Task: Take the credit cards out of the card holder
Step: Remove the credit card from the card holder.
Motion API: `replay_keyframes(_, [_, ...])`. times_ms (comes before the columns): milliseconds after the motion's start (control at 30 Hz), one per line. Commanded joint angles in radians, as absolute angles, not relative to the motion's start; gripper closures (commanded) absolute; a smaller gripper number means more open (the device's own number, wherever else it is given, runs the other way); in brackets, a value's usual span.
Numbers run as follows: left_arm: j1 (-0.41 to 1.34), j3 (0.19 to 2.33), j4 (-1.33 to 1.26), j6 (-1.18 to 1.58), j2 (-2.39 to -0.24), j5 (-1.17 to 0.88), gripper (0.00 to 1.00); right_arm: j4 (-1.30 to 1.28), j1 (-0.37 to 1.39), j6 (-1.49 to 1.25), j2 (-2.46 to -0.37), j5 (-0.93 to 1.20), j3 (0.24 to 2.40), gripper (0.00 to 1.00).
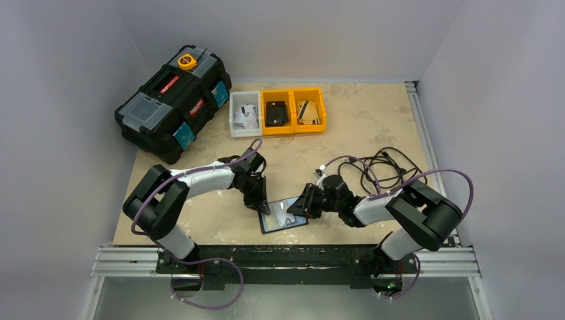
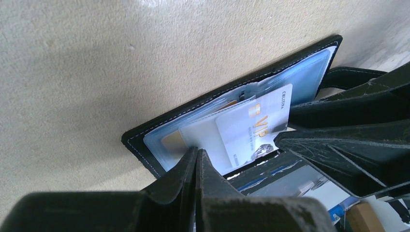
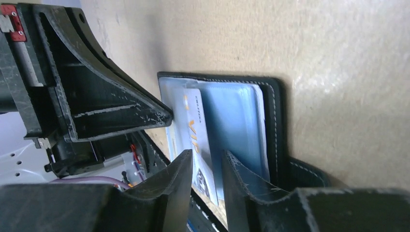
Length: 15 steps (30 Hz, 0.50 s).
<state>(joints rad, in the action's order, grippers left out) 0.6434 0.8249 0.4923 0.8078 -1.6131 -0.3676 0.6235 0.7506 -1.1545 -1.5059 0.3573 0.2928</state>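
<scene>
left gripper: jaws closed flat against each other with nothing between them; the joined tips rest on the pocket face of the card holder, near its left edge.
right gripper: jaws narrowly parted, set about the free end of the VIP card; whether the pads touch the card cannot be told.
gripper arrangement: the two sets of tips face each other across the holder, near one another but apart.
card holder: black with pale stitching; it lies open and flat directly beneath both grippers, clear plastic pockets upward, snap tab under the right gripper.
VIP card: white with gold lettering; partly out of a clear pocket, lying between the two sets of tips, free end toward the right gripper.
second card: a gold, chip-like patch seen through the plastic sleeve, just beside the left gripper's tips.
table: mottled beige surface under the holder and both arms.
cable: black, loosely coiled, behind the right gripper.
bins: one white and two orange, in a row well beyond both grippers, each holding small items.
toolbox: large, black, beyond and to the left of the left gripper; a yellow tape measure sits on its lid.
</scene>
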Motion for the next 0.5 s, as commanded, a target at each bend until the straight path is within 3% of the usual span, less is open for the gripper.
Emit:
replay_keyframes(0, [0.634, 0.803, 0.542, 0.754, -1.666, -0.214, 1.00, 0.617, 0.745, -1.096, -1.550, 0.357, 0.333, 0.69])
replay_keyframes(233, [0.634, 0.803, 0.538, 0.750, -1.666, -0.220, 1.00, 0.646, 0.744, -1.089, -1.605, 0.393, 0.355, 0.76])
replay_keyframes(467, [0.635, 0.804, 0.539, 0.752, -1.666, -0.222, 1.00, 0.617, 0.744, -1.084, -1.578, 0.404, 0.353, 0.99])
